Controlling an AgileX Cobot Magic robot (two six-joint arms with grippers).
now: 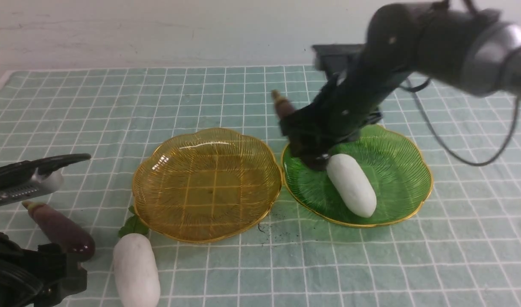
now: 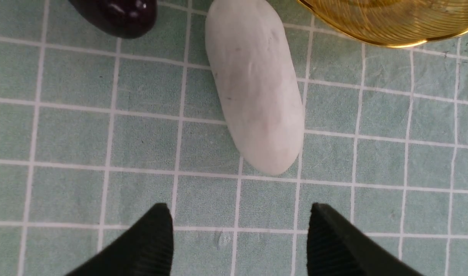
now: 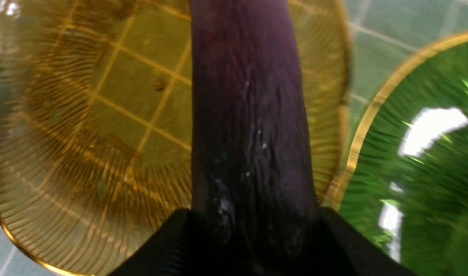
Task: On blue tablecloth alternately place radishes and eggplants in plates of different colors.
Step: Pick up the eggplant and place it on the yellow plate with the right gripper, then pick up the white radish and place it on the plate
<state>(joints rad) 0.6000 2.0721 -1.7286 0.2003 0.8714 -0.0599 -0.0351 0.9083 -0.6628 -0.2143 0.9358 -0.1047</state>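
My right gripper [image 1: 304, 137] is shut on a dark-purple eggplant [image 3: 249, 115], whose stem end [image 1: 281, 103] pokes up and away. It hangs over the gap between the amber plate [image 1: 207, 183], which holds nothing, and the green plate [image 1: 397, 145]. One white radish [image 1: 351, 185] lies in the green plate. My left gripper [image 2: 239, 237] stands open over the blue tablecloth [image 2: 84, 134], a short way from the blunt end of a second radish [image 2: 256, 88]. A second eggplant [image 1: 59, 230] lies on the cloth beside that radish.
The amber plate's rim [image 2: 387, 38] lies close to the loose radish [image 1: 136, 270]. A black cable [image 1: 448, 149] loops from the right arm over the cloth behind the green plate. A pale wall runs behind the table.
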